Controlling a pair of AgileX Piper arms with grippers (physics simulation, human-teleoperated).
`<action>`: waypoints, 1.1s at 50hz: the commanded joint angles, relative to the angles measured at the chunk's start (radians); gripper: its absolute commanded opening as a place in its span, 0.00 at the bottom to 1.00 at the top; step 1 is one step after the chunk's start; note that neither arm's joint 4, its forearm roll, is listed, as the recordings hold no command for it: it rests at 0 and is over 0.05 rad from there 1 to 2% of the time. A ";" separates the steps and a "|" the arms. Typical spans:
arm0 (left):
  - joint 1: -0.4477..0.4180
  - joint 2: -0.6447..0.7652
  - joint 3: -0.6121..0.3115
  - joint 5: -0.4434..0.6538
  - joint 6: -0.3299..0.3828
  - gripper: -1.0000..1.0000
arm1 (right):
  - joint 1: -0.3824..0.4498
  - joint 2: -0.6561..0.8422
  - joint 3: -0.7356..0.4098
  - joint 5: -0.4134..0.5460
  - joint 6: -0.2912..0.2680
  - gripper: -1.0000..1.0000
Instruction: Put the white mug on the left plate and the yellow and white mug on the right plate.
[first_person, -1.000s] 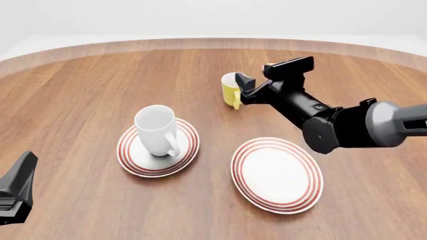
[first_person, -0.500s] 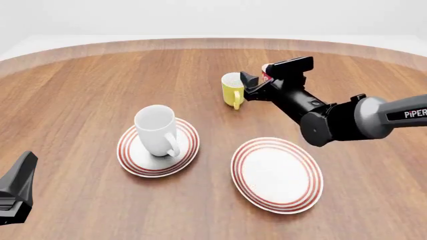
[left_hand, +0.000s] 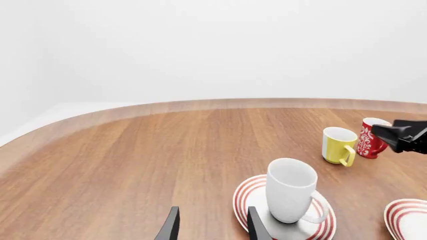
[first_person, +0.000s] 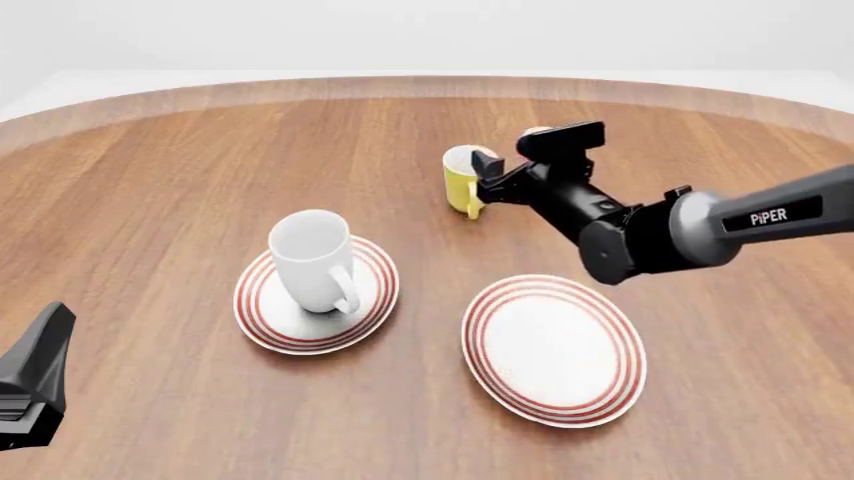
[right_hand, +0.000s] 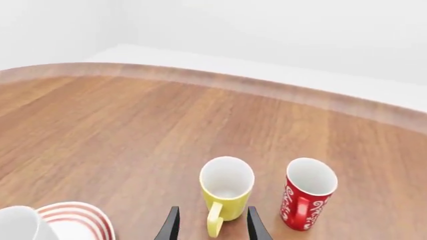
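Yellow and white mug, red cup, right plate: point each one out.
yellow and white mug (right_hand: 226, 200): right wrist view, outer wall.
red cup (right_hand: 301, 205): right wrist view, patterned side.
right plate (first_person: 554, 348): front view, white centre.

We read one word only, "PiPER", in white letters on the grey link of the right arm (first_person: 767, 217). We find no other legible writing; the red cup (right_hand: 308, 193) carries a white pattern, not letters.

Right gripper (first_person: 481, 172) reaches forward, jaws parted; left gripper (left_hand: 211, 227) low, parted.

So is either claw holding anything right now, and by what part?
Nothing held. The right claw is open, still short of the yellow and white mug's handle; the left claw is open, empty.
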 joint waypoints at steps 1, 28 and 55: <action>0.000 0.000 0.000 0.000 0.000 1.00 | -0.001 0.047 -0.045 0.011 0.012 1.00; 0.000 0.000 0.000 0.000 0.000 1.00 | -0.024 0.154 -0.133 0.048 0.025 1.00; 0.000 0.000 0.000 0.000 0.000 1.00 | -0.007 0.237 -0.201 0.082 0.025 1.00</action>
